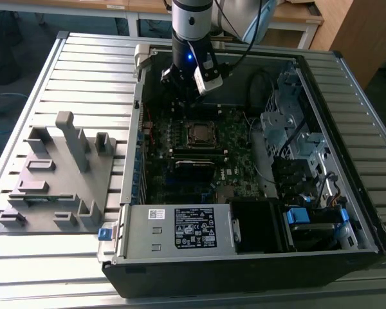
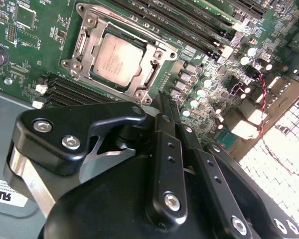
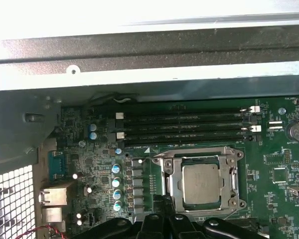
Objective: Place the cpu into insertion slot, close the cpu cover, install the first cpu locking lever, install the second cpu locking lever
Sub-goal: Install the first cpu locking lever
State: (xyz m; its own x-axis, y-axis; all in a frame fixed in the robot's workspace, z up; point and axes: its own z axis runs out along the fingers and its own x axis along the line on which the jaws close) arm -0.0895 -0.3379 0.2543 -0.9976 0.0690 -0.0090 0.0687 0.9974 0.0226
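Presently, my gripper (image 1: 182, 98) hangs in the upper middle of the exterior view, inside the open case (image 1: 257, 273) and just above the board (image 1: 238, 161). The case lies on its side on the table (image 1: 90, 71), which I judge is so that the board faces up and I can reach it from above.

**Jaws.** In the second wrist view my fingertips (image 2: 162, 99) are pressed together with nothing between them. I carry no part, and I take it that a shut tip is meant to work as one narrow pusher.

**Slot.** The slot (image 1: 202, 134) sits at the centre of the exterior view, below and slightly to the right of my gripper. My tip is near its edge, but I cannot tell whether it touches.

**Cpu.** In both wrist views the cpu (image 2: 117, 57) (image 3: 202, 184) lies seated in the slot, silvery face up.

**Cover.** The cover (image 3: 177, 181) appears to lie flat around the cpu, which shows through its window. I judge that it is down to clamp the cpu in place.

**Levers.** I cannot make out whether either lever is latched.

**Other.** The memory slots (image 3: 184, 127) run beside the slot. A grey fixture (image 1: 58, 174) stands on the table at the exterior view's left, well apart from my gripper.
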